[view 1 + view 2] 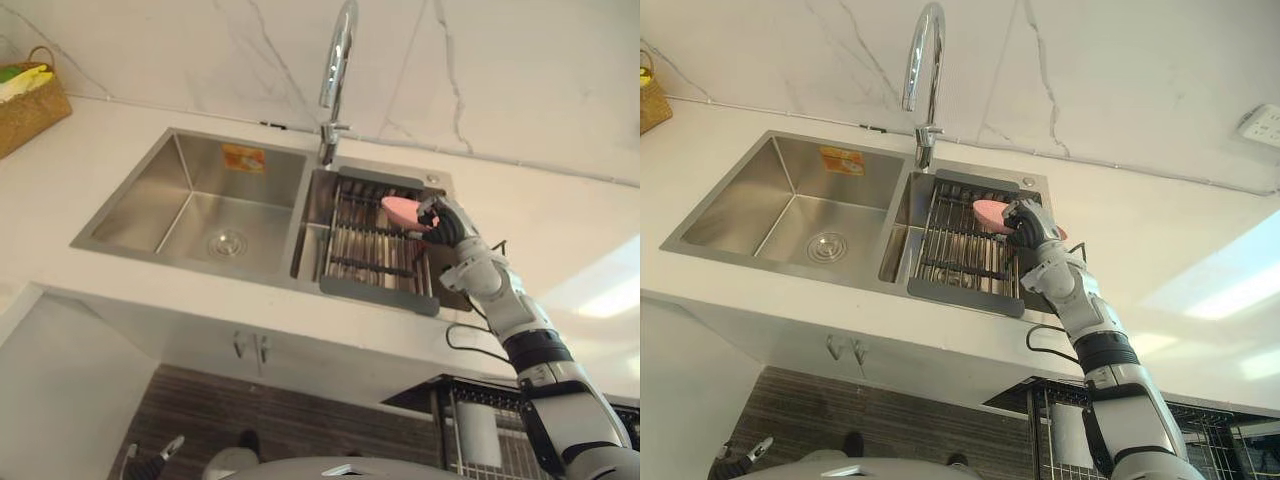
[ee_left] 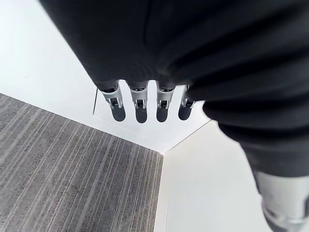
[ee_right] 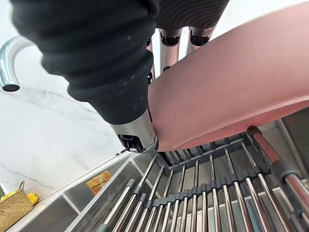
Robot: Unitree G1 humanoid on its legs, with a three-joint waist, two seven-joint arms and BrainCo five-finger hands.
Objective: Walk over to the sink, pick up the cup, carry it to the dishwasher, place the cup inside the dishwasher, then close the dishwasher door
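Right arm stretched far over the tabletop (image 1: 90,140), I see my right hand (image 1: 445,222) curled round the pink cup (image 1: 402,208), just above the rack (image 1: 375,250) in the sink's (image 1: 165,185) right basin; left hand (image 2: 140,104) hangs low, fingers relaxed.

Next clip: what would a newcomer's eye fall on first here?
The pink cup stands out, gripped by the right hand over the metal drying rack in the right basin of the steel sink. Behind it a tall chrome faucet arches up, and a wicker basket sits at the far left of the white counter.
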